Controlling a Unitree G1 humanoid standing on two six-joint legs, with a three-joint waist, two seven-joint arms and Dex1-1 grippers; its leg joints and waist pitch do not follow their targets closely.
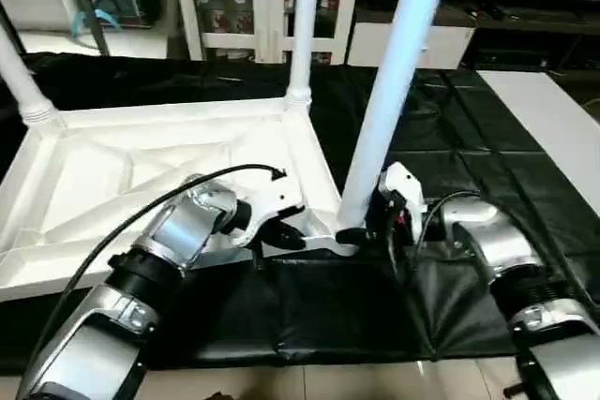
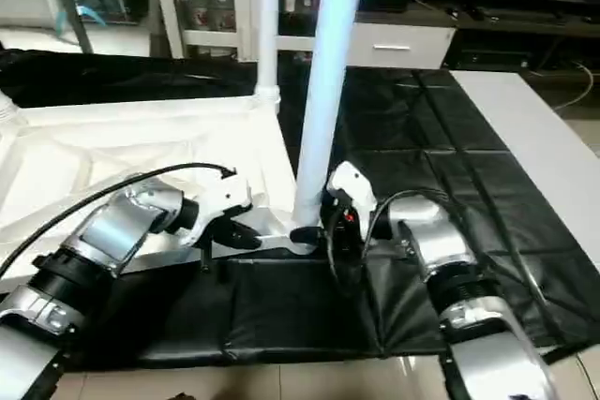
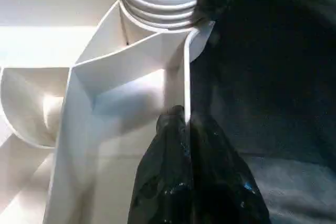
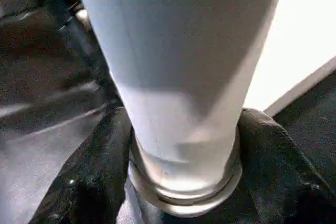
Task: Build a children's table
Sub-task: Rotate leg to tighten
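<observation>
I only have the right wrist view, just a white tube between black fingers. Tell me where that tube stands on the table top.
Observer: The leg stands at the near right corner of the upturned table top, held low by the right gripper.
Operator: Report the left gripper.
Observer: The left gripper is pinched on the thin rim of the top's near edge, just beside that corner.
Operator: Give me the other legs.
Observer: One leg stands upright in the far right corner, and another rises from the far left corner.
</observation>
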